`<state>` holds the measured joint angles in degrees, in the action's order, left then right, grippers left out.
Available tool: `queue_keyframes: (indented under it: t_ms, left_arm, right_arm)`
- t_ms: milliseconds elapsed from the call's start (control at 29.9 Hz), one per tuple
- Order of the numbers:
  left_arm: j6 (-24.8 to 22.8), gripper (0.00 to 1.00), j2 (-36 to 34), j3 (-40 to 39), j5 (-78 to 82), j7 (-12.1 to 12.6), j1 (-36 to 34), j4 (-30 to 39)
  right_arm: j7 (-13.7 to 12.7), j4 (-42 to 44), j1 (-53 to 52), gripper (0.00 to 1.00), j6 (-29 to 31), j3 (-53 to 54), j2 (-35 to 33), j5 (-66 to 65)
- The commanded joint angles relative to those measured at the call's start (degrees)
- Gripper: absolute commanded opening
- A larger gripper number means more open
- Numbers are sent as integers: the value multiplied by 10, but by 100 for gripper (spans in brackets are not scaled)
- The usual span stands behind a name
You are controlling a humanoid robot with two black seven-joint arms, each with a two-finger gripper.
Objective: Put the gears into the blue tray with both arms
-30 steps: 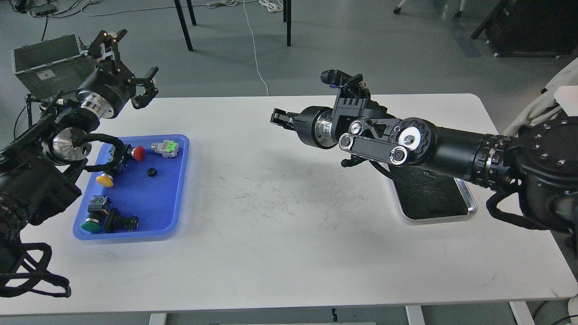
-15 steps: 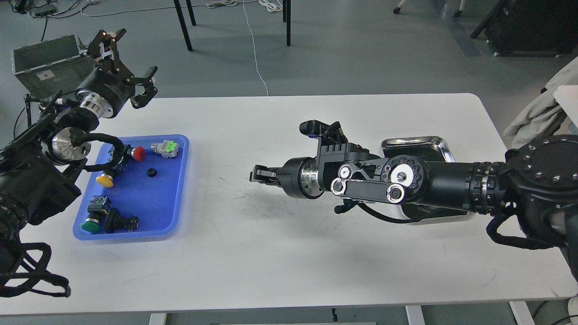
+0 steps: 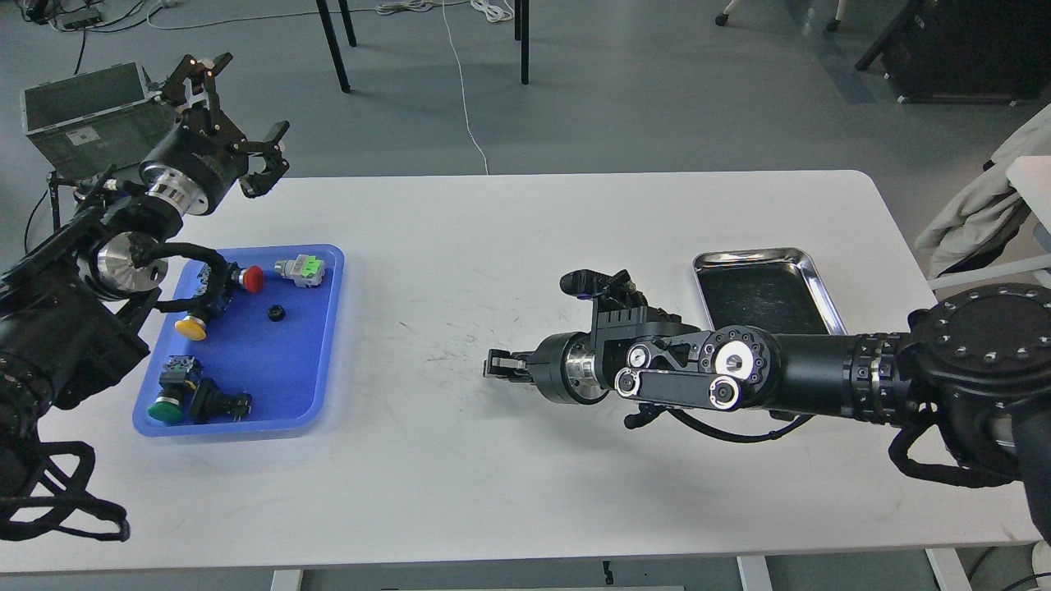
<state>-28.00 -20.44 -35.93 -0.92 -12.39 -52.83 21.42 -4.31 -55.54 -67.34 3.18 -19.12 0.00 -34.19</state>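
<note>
A blue tray (image 3: 322, 345) lies at the table's left side. One small black gear (image 3: 276, 313) rests in its middle, among several coloured push-buttons. My left gripper (image 3: 238, 111) hangs open and empty above the table's far left corner, behind the tray. My right arm reaches in from the right, low over the table's middle. Its gripper (image 3: 498, 366) points left toward the tray and is well apart from it. That gripper is dark and small, so its fingers cannot be told apart, and no gear shows in it.
A shiny silver tray (image 3: 755, 255) with a dark inside sits at the right, partly behind my right arm. A grey box (image 3: 82, 115) stands off the table's far left corner. Chair legs and cables lie on the floor beyond.
My right arm has dropped lower over the table and moved toward the near edge, uncovering the silver tray. My left arm has barely moved.
</note>
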Motion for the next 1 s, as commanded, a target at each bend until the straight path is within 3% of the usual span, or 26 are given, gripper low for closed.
queue_keyframes:
  t_ms: [0, 134, 334, 635, 902, 969]
  left_arm:
    - [0, 98, 0, 1, 0, 0, 0, 0]
    - [0, 98, 0, 1, 0, 0, 0, 0]
    - [0, 98, 1, 5, 4, 0, -1, 3]
    - [3, 98, -4, 9, 9, 7, -22, 5]
    - [6, 98, -9, 9, 49, 8, -49, 16]
    - [7, 98, -10, 9, 90, 9, -55, 29]
  right_arm:
    - [0, 5, 1, 45, -8, 0, 0, 3]
    - [4, 29, 0, 76, -9, 4, 0, 6]
    - [6, 87, -1, 92, -9, 92, 0, 8]
    - [6, 174, -3, 93, -9, 301, 0, 11]
    - [9, 171, 47, 94, -8, 541, -4, 32]
    - [12, 168, 73, 94, -3, 605, -35, 52]
